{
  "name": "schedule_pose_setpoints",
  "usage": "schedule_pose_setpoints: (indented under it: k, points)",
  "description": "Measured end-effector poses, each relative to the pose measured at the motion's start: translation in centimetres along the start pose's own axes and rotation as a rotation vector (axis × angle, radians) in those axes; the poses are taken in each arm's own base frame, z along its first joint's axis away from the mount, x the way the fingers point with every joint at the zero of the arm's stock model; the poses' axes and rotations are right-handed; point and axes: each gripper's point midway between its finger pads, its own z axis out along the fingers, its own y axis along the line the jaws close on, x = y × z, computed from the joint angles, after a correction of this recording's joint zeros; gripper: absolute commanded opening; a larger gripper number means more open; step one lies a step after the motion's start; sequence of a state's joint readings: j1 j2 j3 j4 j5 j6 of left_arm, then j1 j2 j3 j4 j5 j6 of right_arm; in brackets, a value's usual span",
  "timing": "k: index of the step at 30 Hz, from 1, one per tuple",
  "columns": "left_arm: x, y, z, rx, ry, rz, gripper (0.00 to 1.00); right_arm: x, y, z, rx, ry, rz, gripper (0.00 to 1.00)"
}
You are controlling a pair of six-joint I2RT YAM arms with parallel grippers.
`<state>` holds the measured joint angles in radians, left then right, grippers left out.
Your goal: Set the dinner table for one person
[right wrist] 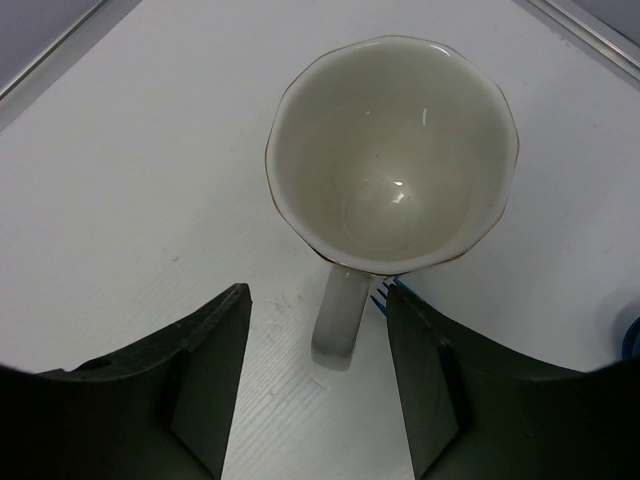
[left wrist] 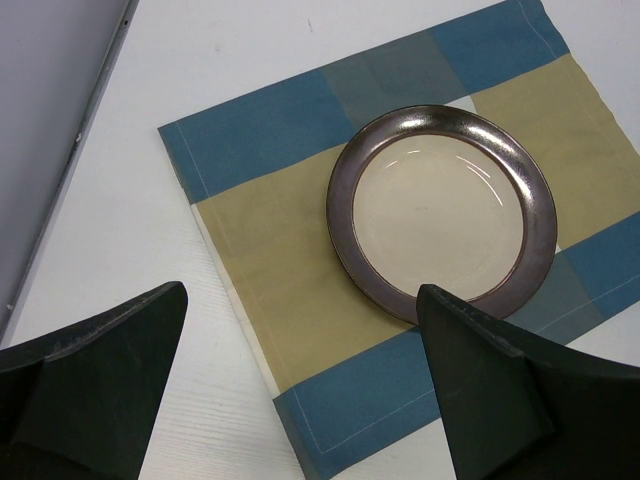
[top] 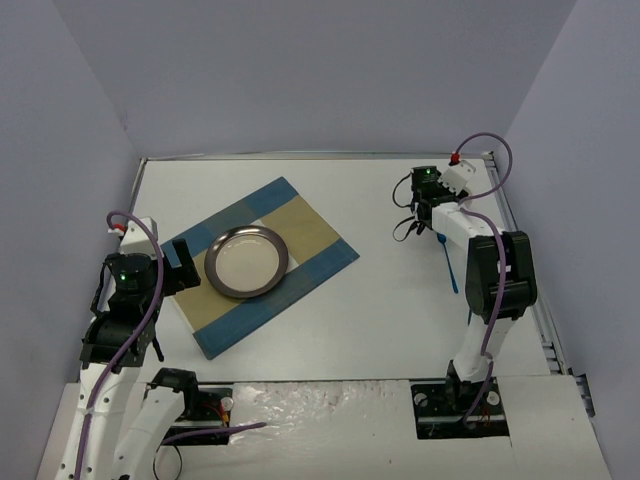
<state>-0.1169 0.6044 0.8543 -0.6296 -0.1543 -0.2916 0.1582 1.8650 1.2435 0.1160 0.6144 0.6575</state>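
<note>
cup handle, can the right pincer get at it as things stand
Probably yes: the handle points at the right pincer, between its open fingers, nothing blocking; a blue utensil tip lies close beside it.

We see soft, even light from above in all three views, bright but not harsh. The white table (top: 400, 300) is nearly washed out, and the shadows on it are faint and blurred at their edges. The plate (left wrist: 440, 215) carries bright streaks of glare along its dark, shiny rim. The cup (right wrist: 392, 155) shows small glints inside. The dark fingers (left wrist: 90, 390) close to each wrist lens look slightly soft, and the overhead view is the least sharp.
</note>
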Motion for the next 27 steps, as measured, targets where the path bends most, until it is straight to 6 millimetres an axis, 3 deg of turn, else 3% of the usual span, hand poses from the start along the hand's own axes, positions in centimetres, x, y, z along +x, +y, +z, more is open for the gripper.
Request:
schedule_pose_setpoints:
  k: [5,11,19,27]
  points:
    - [0.0,0.0,0.0,0.001,-0.001,0.000,0.97,-0.2,0.0,0.4,0.007,-0.003,0.005,0.42]
    - [0.0,0.0,0.0,0.001,-0.002,0.000,0.97,0.3,-0.1,0.9,0.016,0.005,-0.004,0.41]
    - [-0.1,0.0,-0.1,0.002,-0.005,-0.001,0.97,0.3,-0.6,1.1,0.033,0.007,-0.007,0.04]
    - [-0.1,0.0,-0.1,0.002,-0.007,-0.001,0.97,0.8,0.9,0.9,-0.071,0.026,-0.027,0.00]
